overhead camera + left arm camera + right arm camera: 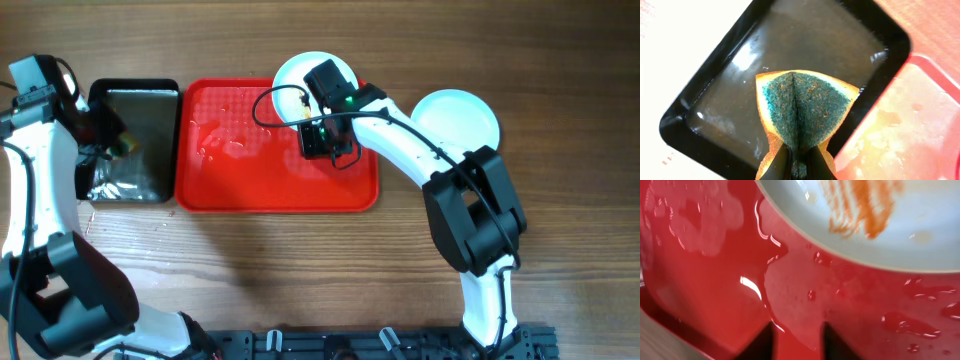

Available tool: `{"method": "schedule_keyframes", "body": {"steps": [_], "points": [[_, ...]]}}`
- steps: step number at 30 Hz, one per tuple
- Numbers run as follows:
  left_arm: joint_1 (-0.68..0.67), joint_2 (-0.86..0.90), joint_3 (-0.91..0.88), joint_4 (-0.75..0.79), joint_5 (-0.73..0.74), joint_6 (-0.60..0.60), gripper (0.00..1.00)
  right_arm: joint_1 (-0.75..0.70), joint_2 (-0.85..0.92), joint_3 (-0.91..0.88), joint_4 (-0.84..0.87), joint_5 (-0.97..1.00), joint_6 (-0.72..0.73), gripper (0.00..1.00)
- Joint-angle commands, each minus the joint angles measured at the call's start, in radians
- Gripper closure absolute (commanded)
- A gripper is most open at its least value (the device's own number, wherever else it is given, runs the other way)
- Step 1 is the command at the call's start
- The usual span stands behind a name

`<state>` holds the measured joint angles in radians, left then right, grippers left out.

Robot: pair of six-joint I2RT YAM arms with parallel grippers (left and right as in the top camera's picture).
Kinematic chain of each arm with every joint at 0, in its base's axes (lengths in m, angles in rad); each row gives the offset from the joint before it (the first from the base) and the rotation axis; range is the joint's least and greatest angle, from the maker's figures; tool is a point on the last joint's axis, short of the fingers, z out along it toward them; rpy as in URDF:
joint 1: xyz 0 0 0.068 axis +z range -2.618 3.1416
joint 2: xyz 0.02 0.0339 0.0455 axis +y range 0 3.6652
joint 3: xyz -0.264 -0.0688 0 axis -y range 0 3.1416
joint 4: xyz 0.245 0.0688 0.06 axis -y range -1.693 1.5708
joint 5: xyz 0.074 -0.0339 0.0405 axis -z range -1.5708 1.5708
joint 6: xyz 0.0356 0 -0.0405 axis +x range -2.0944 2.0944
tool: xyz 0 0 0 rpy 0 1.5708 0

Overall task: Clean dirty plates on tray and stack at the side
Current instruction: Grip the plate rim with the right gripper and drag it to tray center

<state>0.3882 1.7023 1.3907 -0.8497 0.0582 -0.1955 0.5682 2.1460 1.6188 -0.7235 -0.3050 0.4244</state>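
Left pincer point(796, 165) tight on sponge point(802, 107) above black tray point(815, 40); right pincer point(799, 342) spread over red tray point(705, 280) beside streaked plate point(920, 235).

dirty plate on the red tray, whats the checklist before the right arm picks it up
1. Right gripper open and empty: ok.
2. Dirty plate just ahead of that gripper, not yet touched: ok.
3. Plate clean: not ok, orange streaks cross its middle.
4. Left gripper shut on the sponge, over the black tray: ok.
5. Red tray dry: not ok, puddles lie around the plate, so it may slide.
6. Stacking spot: a clean-looking white plate sits on the table right of the tray: ok.
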Motion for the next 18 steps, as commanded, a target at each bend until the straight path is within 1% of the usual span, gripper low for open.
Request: {"method": "schedule_keyframes", "body": {"steps": [1, 3, 5, 8, 10, 11, 14, 18], "points": [[-0.061, -0.042, 0.024, 0.004, 0.031, 0.064, 0.96, -0.045, 0.024, 0.068, 0.043, 0.068, 0.016, 0.54], [-0.094, -0.039, 0.024, 0.004, 0.029, 0.089, 0.96, -0.072, 0.024, 0.070, 0.101, 0.086, 0.026, 0.54], [-0.132, -0.039, 0.024, 0.017, 0.023, 0.088, 0.96, -0.087, 0.026, 0.070, 0.148, 0.121, 0.028, 0.55], [-0.181, -0.038, 0.024, 0.058, 0.024, 0.088, 0.96, -0.084, 0.051, 0.070, 0.178, 0.136, 0.022, 0.72], [-0.210, -0.037, 0.023, 0.074, 0.024, 0.087, 0.96, -0.074, 0.086, 0.070, 0.182, 0.108, 0.024, 0.78], [-0.226, -0.037, 0.023, 0.077, 0.024, 0.087, 0.96, -0.068, 0.101, 0.070, 0.180, 0.087, 0.027, 0.79], [-0.268, -0.034, 0.022, 0.080, 0.024, 0.087, 0.96, -0.047, 0.138, 0.070, 0.138, 0.010, 0.097, 0.85], [-0.283, -0.034, 0.021, 0.080, 0.024, 0.081, 0.96, -0.017, 0.146, 0.070, 0.102, -0.011, 0.098, 0.87]]}}
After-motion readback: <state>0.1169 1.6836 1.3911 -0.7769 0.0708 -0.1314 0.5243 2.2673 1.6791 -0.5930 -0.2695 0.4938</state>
